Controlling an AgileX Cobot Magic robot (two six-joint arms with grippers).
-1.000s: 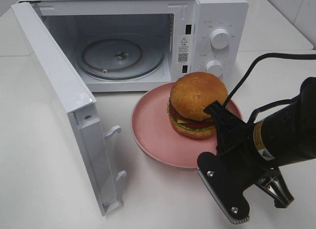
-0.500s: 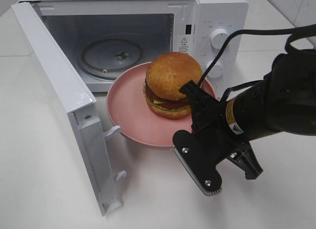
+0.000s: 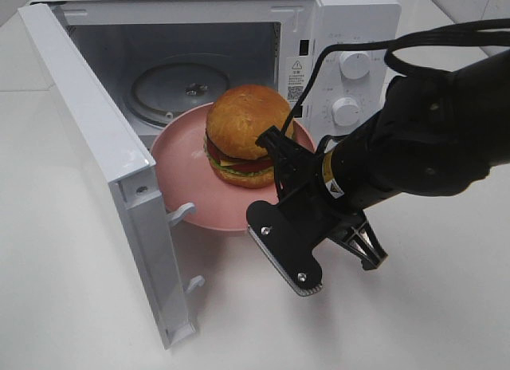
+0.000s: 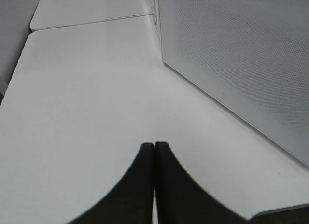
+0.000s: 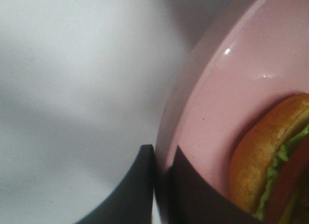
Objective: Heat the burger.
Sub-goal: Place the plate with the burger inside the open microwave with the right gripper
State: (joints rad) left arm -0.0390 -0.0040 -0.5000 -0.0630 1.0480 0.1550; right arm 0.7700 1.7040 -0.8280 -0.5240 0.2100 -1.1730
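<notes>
The burger, a golden bun over patty, cheese, tomato and lettuce, sits on a round pink plate. The plate hangs just in front of the open microwave's cavity, above the table. My right gripper is shut on the plate's right rim. In the right wrist view its dark fingers pinch the pink plate's rim, with the burger just beyond. My left gripper is shut and empty, low over the white table beside the microwave's open door.
The microwave door swings open to the left, with its latch hooks facing the plate. A glass turntable lies inside the cavity. Two control knobs sit on the right panel. A black cable loops over my right arm.
My right gripper has carried the plate and burger up and to the left, from the table in front of the microwave to just before its opening.
</notes>
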